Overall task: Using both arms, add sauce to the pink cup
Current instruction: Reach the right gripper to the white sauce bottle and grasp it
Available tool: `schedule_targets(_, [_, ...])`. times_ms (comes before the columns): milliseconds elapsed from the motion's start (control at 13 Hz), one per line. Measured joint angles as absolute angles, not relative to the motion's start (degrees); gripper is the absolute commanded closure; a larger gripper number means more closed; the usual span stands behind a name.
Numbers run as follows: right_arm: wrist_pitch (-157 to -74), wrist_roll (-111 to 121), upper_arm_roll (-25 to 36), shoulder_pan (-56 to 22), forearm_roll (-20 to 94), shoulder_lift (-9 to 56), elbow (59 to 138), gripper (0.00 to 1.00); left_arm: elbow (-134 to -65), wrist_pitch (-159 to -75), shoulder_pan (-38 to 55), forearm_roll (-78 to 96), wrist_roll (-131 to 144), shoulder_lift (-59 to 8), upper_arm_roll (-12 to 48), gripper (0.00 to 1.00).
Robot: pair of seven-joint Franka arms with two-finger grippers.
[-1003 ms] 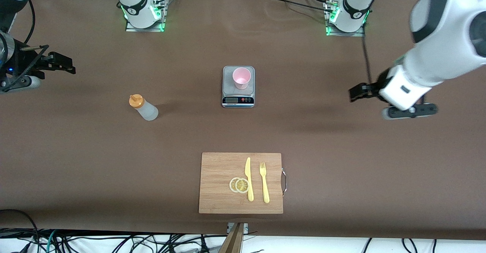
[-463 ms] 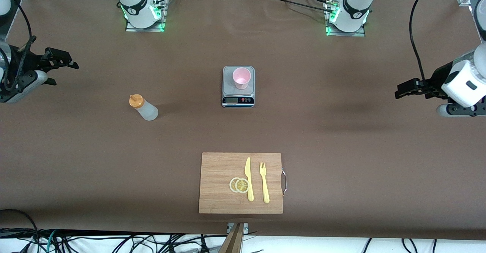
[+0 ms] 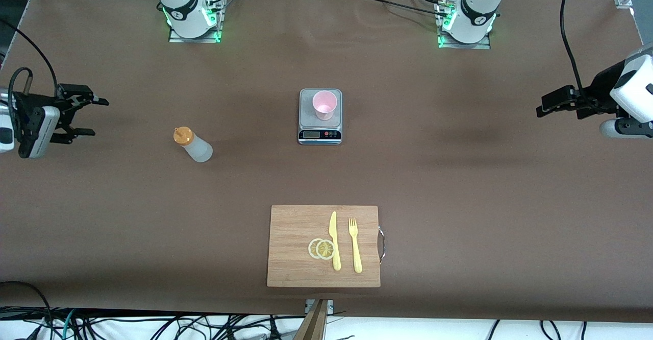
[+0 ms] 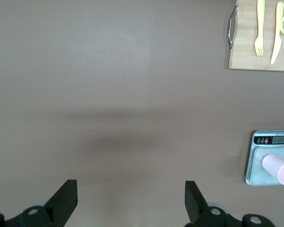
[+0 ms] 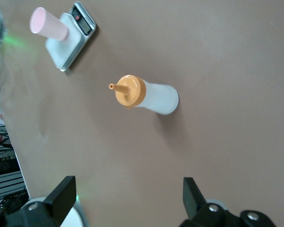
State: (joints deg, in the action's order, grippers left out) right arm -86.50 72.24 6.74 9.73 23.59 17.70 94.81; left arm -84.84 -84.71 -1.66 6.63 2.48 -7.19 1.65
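Observation:
The sauce bottle [image 3: 193,146], whitish with an orange nozzle cap, stands on the brown table toward the right arm's end. It also shows in the right wrist view [image 5: 149,98]. The pink cup [image 3: 324,104] stands upright on a small kitchen scale [image 3: 306,119] at mid-table. The cup also shows in the left wrist view [image 4: 280,169] and in the right wrist view [image 5: 48,23]. My right gripper [image 3: 92,117] is open and empty, in the air at the right arm's end of the table, apart from the bottle. My left gripper [image 3: 548,106] is open and empty at the left arm's end.
A wooden cutting board [image 3: 293,227] lies nearer to the front camera than the scale. It holds a yellow knife [image 3: 334,240], a yellow fork [image 3: 354,245] and two lemon slices [image 3: 321,248]. Two arm bases stand along the table's edge farthest from the camera.
My left gripper has drawn away from the scale toward the left arm's end of the table. My right gripper has turned and shifted a little toward the sauce bottle. Bottle and cup have not moved.

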Motion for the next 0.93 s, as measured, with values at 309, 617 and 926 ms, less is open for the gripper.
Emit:
schedule_targets(309, [-88.31, 93.62, 6.81, 13.00, 34.09, 28.09, 95.15, 0.00, -86.14, -84.39, -1.76, 3.26, 2.14, -7.01, 3.48, 0.00])
schedule_targets(617, [-87.47, 108.87, 6.07, 12.85, 40.55, 32.03, 95.07, 0.00, -87.20, -84.39, -1.84, 3.10, 2.14, -6.70, 3.75, 0.00])
schedule_targets(926, [-85.97, 123.59, 5.79, 12.59, 46.13, 36.91, 95.21, 0.00, -87.23, -84.38, -1.84, 3.10, 2.14, -6.68, 4.22, 0.00])
